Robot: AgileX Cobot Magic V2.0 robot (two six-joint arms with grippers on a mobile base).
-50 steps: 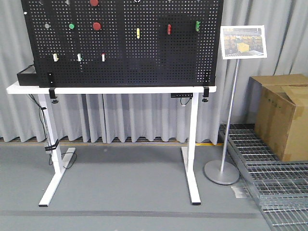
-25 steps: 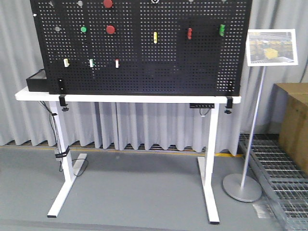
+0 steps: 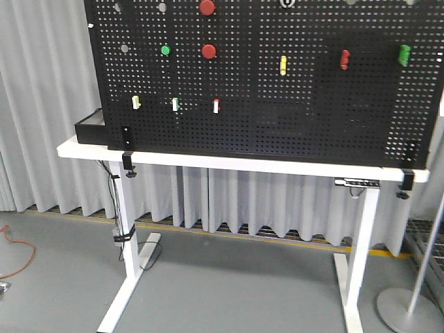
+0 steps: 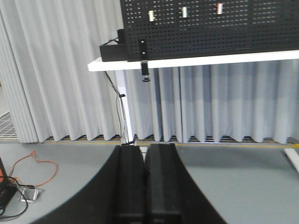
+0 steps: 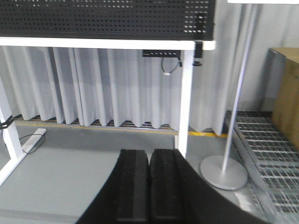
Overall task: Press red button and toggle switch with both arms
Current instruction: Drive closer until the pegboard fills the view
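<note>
Closing on the pegboard [image 3: 291,125]: larger and further right in the front view than a second ago | red button [image 3: 209,50] upper left, toggle switches [image 3: 216,105] in the row beneath, both well apart from me | my left gripper [image 4: 145,154] and right gripper [image 5: 149,158] clenched, empty, below table [image 3: 229,163] height | judged: approach only, nothing pressed yet.

Pale grey curtains [image 3: 41,104] hang behind a white-legged table [image 3: 208,160] — grey floor [image 3: 229,291] below.
</note>
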